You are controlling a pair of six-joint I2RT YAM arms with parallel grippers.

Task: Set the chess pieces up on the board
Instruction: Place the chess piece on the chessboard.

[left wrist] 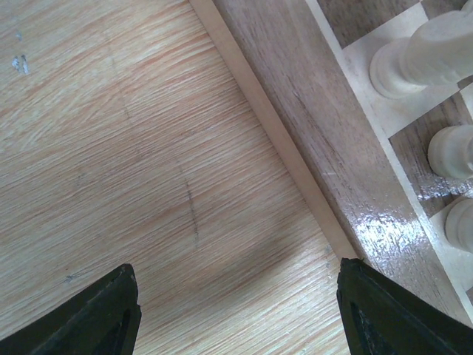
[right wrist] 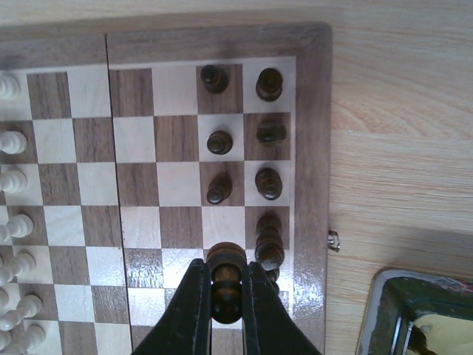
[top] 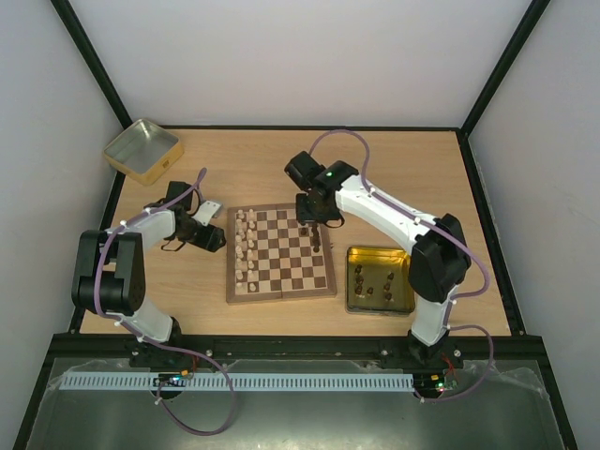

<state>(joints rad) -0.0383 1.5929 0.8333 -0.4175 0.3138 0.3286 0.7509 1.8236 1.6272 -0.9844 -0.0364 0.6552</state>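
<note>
A small wooden board is shown from above at the centre of a pale desk. Cream pieces are lined up in two columns along the board's 9 o'clock edge. Dark pieces are only partly set along its 3 o'clock edge. More dark ones are seen inside a gold tin, placed just beside the board at 4 o'clock. A second tin is placed well apart, in the far corner at 10 o'clock.

In the right wrist view, the right gripper is clamped on one dark piece. The piece is gripped by its stem over the squares at the 6 o'clock end of the dark rows. Three pieces are stood in the inner column and a few more in the outer column. The nearest of the outer ones is crowded close at the held piece's 3 o'clock side.

The left gripper is held apart and empty above bare desk, with the board's rim at its 2 o'clock.

The step in hand is judged to be setting this piece down on an empty inner-column square. To be done well, the piece should be centred over one square and lowered straight until its base is flat. It should be released with a small opening only, so that the close neighbour at 3 o'clock is not knocked. The gripper is then best lifted straight up.
</note>
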